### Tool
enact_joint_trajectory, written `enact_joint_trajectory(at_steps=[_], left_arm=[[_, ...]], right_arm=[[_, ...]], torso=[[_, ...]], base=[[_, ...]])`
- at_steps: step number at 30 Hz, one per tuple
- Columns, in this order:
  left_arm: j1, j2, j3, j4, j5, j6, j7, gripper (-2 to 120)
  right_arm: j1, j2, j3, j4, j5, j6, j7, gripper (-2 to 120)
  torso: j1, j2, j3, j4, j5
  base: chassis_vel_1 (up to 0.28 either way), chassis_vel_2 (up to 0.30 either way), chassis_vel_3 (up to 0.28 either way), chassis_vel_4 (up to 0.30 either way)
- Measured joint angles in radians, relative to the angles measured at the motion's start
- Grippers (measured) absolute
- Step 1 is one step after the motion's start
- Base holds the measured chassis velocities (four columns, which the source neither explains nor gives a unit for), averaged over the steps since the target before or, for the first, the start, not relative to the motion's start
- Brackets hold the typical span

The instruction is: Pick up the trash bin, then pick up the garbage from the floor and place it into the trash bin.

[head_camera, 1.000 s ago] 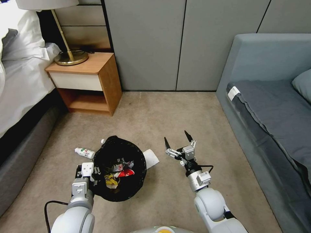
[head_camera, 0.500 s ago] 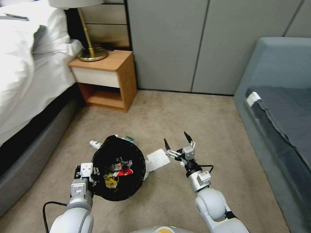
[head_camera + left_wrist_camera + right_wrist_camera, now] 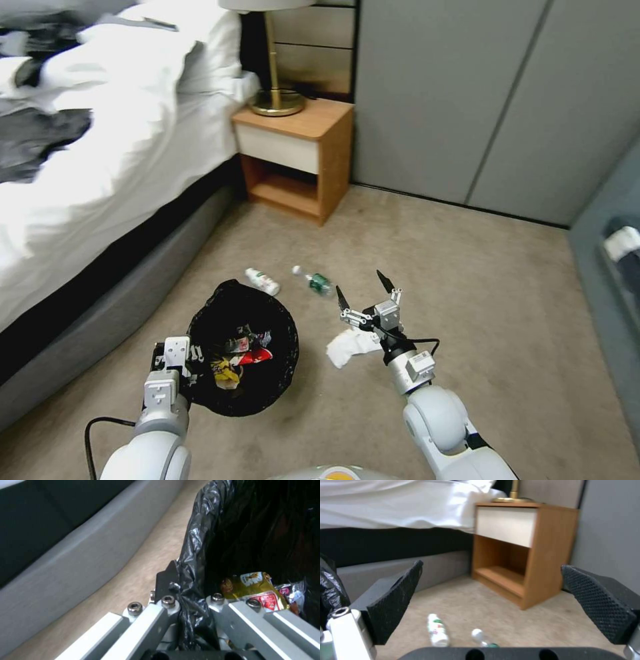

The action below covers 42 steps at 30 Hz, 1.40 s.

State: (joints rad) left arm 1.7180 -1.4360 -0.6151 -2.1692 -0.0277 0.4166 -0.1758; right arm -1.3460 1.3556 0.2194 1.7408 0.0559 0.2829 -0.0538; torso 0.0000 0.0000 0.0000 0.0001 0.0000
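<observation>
Left gripper [image 3: 175, 355] clamped on the near-left rim of the trash bin [image 3: 243, 347], held off the carpet. Right gripper [image 3: 363, 291] wide open, empty, above crumpled white paper [image 3: 347, 347]. Collecting step; probably lowering next. Right wrist view: two bottles [image 3: 437, 630] before the nightstand [image 3: 523, 550].

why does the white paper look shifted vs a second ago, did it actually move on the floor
Cannot tell. The head camera turned; nightstand and crumpled white paper both slid rightward in view. The right gripper, open, hovers above the paper.
</observation>
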Motion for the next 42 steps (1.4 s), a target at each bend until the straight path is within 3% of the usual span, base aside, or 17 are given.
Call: enact_joint_trajectory(at_steps=[12,16,18,19,22,33,42], left_arm=[[0.003,-0.001,0.003,0.003,0.006,-0.012,0.001,1],[0.001,0.0,0.003,0.006,0.008,-0.012,0.001,1],[0.001,0.001,0.003,0.007,0.008,-0.012,0.001,1],[0.001,0.001,0.003,0.007,0.008,-0.012,0.001,1],[0.002,0.003,0.0,0.008,0.007,-0.012,0.004,1],[-0.004,0.005,-0.002,0.018,0.005,-0.012,0.005,1],[-0.002,0.004,0.0,0.02,0.008,-0.013,0.004,1]], right_arm=[[0.004,-0.002,-0.002,-0.018,-0.003,-0.014,-0.003,100],[0.012,-0.012,0.002,-0.016,0.001,-0.099,0.007,100],[0.021,-0.02,0.006,-0.016,0.021,-0.232,0.021,100],[0.021,-0.02,0.006,-0.016,0.021,-0.232,0.021,100],[0.045,-0.024,0.003,-0.055,0.064,-0.379,0.041,100],[0.12,-0.006,0.027,-0.253,0.07,-0.478,0.042,100],[0.179,-0.003,0.031,-0.387,0.071,-0.503,0.018,100]], torso=[[0.0,0.0,0.0,-0.0005,0.0],[0.0,0.0,0.0,-0.0002,0.0],[0.0,0.0,0.0,-0.0002,0.0],[0.0,0.0,0.0,-0.0002,0.0],[0.0,0.0,0.0,-0.0002,0.0],[0.0,0.0,0.0,0.0,0.0001],[0.0,0.0,0.0,0.0,0.0002]], base=[[0.054,0.057,0.042,0.041],[0.0,0.0,0.0,0.0],[0.0,0.0,0.0,0.0],[0.0,0.0,0.0,0.0],[0.0,0.0,0.0,0.0],[0.0,0.0,0.0,0.0],[0.0,0.0,0.0,0.0]])
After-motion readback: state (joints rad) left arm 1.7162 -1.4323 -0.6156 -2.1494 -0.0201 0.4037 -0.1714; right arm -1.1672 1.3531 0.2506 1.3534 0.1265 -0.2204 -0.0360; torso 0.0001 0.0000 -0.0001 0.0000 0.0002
